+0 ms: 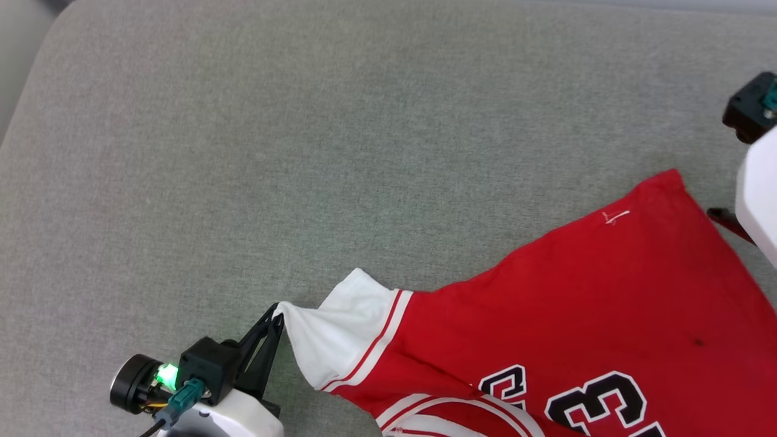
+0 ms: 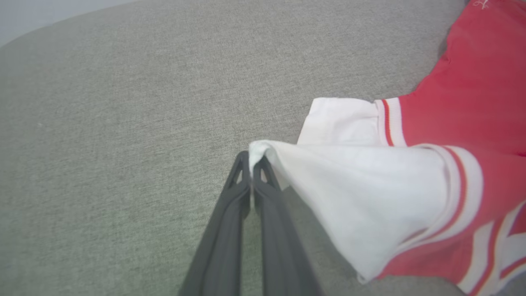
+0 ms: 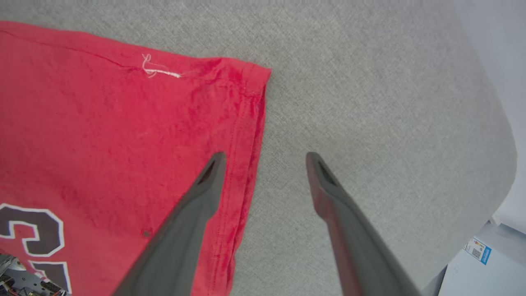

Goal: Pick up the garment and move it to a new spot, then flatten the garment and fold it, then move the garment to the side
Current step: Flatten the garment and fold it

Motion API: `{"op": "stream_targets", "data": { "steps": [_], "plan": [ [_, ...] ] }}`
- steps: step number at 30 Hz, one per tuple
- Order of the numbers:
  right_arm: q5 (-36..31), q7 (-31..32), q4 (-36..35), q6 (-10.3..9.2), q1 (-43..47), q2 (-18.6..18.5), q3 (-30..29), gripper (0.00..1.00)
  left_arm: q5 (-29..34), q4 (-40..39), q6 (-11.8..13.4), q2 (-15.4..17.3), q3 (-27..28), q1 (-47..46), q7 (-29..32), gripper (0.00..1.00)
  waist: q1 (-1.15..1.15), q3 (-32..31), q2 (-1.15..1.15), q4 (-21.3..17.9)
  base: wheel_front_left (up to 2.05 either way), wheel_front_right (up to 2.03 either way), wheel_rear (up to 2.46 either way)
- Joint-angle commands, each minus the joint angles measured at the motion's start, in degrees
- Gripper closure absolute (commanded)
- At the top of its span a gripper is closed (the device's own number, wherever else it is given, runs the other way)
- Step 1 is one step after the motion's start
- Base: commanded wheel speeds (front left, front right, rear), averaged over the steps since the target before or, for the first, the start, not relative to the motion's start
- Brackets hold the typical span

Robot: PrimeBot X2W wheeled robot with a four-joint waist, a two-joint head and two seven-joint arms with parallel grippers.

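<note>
The garment [image 1: 583,303], a red jersey with white sleeves and black white-edged numbers, lies spread over the right half of a grey cushion. My left gripper [image 1: 278,312] is shut on the tip of the white sleeve [image 2: 353,181], which is pulled out to a point at the lower left. In the left wrist view that gripper [image 2: 251,158] pinches the sleeve's corner. My right gripper [image 3: 265,158] stands open above the red hem [image 3: 246,135], one finger over the cloth, the other over bare cushion, holding nothing. In the head view, the right arm's pale forearm [image 1: 759,200] sits at the right edge.
The grey fabric cushion [image 1: 303,152] stretches wide to the left and far side. Its rounded edge [image 3: 507,164] drops off to the right of the hem, with a white box bearing a blue label [image 3: 476,250] below it.
</note>
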Motion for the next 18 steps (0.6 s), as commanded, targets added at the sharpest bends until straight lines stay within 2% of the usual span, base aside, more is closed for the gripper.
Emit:
{"op": "stream_targets", "data": {
  "steps": [1,5,16,17,18],
  "plan": [
    [-0.32,0.44,1.11,-0.04,-1.52,0.71,0.65,0.00,0.31,0.09,-0.29,-0.42,0.07,-1.03,-0.04,1.00,0.00,1.73,0.00,1.34,0.00,0.00,0.00],
    [-1.50,1.06,6.71,-0.04,-6.38,3.33,4.55,0.00,1.13,0.68,-0.89,-1.71,-0.18,-2.61,-0.23,1.00,0.00,4.86,0.00,3.06,0.00,0.00,0.00],
    [1.00,-0.87,12.60,-0.03,-6.41,4.32,13.98,0.00,1.43,2.23,-1.58,-3.21,-0.29,-4.69,-0.49,1.00,0.00,7.18,0.00,3.87,0.00,0.00,0.00],
    [1.27,-1.65,12.52,-0.03,-6.59,4.27,14.73,0.73,1.34,2.48,-1.72,-3.21,-0.32,-4.64,-0.45,1.00,0.00,7.02,0.00,3.74,0.00,0.00,0.00],
    [1.54,-2.48,12.58,-0.03,-7.07,4.27,15.25,1.00,1.24,2.70,-1.79,-3.23,-0.33,-4.56,-0.43,1.00,0.00,6.75,0.00,3.56,0.00,0.00,0.00]
  ]
}}
